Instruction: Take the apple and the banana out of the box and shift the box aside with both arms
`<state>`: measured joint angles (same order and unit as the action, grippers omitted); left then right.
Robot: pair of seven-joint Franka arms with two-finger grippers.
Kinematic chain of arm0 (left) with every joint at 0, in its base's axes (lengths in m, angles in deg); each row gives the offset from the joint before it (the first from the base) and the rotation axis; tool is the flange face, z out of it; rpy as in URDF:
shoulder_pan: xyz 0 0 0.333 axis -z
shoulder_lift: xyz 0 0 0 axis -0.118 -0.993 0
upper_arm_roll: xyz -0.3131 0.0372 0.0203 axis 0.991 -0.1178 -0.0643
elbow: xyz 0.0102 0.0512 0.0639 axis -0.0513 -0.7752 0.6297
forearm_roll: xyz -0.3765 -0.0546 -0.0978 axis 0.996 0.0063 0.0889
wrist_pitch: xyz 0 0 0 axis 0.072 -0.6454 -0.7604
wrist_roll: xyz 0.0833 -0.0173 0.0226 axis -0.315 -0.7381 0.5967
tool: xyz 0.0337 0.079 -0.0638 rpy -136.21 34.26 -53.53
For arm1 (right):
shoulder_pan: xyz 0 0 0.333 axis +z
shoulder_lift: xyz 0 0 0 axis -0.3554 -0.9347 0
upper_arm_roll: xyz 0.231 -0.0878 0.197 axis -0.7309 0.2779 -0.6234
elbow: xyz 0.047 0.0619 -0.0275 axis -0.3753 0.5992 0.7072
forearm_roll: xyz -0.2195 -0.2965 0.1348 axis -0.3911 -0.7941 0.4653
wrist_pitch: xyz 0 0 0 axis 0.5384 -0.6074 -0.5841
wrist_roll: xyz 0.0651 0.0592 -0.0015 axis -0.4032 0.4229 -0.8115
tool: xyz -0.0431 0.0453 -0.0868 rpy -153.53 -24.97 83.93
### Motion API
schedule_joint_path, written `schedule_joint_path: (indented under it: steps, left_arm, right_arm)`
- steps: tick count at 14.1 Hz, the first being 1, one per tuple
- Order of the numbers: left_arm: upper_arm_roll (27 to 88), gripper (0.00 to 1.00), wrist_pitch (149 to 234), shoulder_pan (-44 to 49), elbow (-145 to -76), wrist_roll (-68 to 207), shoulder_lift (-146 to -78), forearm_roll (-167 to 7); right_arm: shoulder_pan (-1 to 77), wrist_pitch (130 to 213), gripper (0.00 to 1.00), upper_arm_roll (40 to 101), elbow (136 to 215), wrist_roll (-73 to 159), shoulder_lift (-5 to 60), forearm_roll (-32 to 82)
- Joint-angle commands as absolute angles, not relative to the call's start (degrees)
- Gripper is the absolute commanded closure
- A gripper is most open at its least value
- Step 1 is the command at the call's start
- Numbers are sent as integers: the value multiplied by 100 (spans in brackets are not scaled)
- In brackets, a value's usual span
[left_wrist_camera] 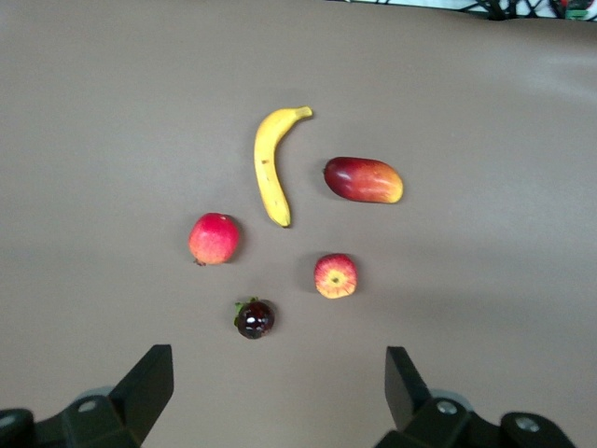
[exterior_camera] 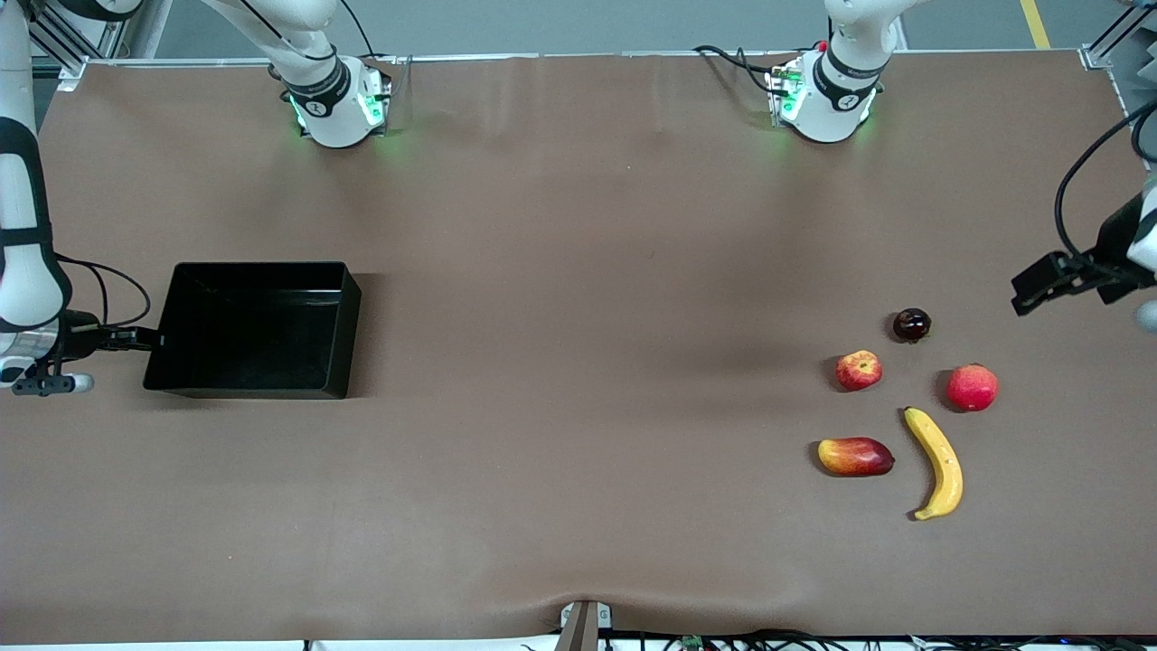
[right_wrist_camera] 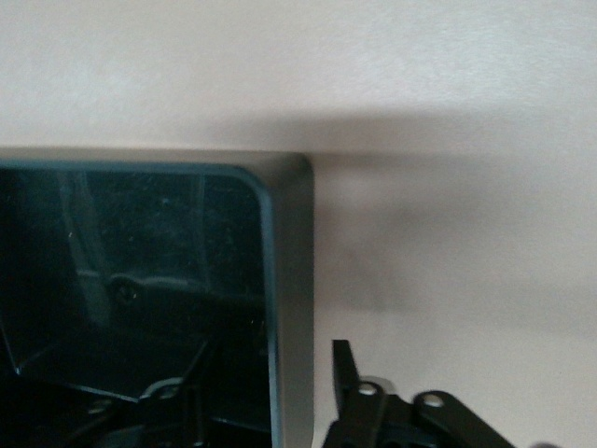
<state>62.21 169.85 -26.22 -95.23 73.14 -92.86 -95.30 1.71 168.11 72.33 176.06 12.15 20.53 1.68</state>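
The black box (exterior_camera: 194, 371) sits toward the right arm's end of the table. My right gripper (exterior_camera: 152, 340) is at its end wall; in the right wrist view (right_wrist_camera: 270, 387) the jaws stand open, one finger inside and one outside the wall (right_wrist_camera: 291, 280). The banana (exterior_camera: 938, 463) and the small red apple with a yellow patch (exterior_camera: 859, 370) lie toward the left arm's end. My left gripper (exterior_camera: 1030, 289) hangs open and empty over the table beside the fruits. The left wrist view shows the gripper (left_wrist_camera: 278, 397), the banana (left_wrist_camera: 270, 166) and the apple (left_wrist_camera: 335, 276).
Other fruits lie round them: a round red fruit (exterior_camera: 973, 387), a red-yellow oval fruit (exterior_camera: 855, 457) and a small dark round fruit (exterior_camera: 911, 325). The two arm bases (exterior_camera: 336, 104) (exterior_camera: 824, 95) stand along the table's edge farthest from the front camera.
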Motion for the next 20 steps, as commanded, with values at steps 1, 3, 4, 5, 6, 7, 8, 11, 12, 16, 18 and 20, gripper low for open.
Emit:
schedule_joint_path:
  steps: [1,3,4,5,6,7,8,11,12,16,18,20]
  left_arm:
    - [5015,0,16648,-1595,-9701,6996,-8922,-9154]
    - [4442,0,16322,-1154,-9745,6950,-8860,-8820]
    - [4292,0,16312,-944,-9850,6968,-8773,-8810]
    - [4116,0,16312,-820,-9938,6968,-8693,-8819]
    - [4106,0,16277,-827,-9982,6977,-8614,-8810]
    - [4080,0,16242,-784,-10035,7011,-8500,-8819]
    - [4088,0,16250,-827,-10035,6960,-8534,-8810]
    - [4123,0,16241,-801,-10158,6977,-8499,-8828]
    - [4167,0,16250,-792,-10185,7081,-8499,-8836]
    - [4360,0,16241,-801,-10176,7152,-8473,-8880]
    - [4456,0,16250,-792,-10159,7196,-8516,-8907]
    - [4492,0,16250,-801,-10150,7275,-8543,-8915]
  right_arm:
    - [8,16663,0,7107,17396,822,2085,233]
    - [-10,16567,0,7107,16879,857,2033,215]
    - [7,16375,0,7116,16624,875,2032,172]
    - [-1,16182,0,7116,16326,866,2032,67]
    - [16,15953,0,7107,16096,857,2041,-47]
    - [-1,15681,0,7107,15920,857,2050,-40]
    - [8,15365,0,7090,15692,857,2050,-22]
    - [200,14136,0,7063,14735,927,2103,-13]
    - [332,13853,0,7054,14453,954,2120,-31]
    - [886,13404,0,7090,14231,2611,2576,-58]
    - [974,13262,0,7063,14222,2826,2787,-14]
    - [1341,13174,0,7115,14239,2905,3077,-197]
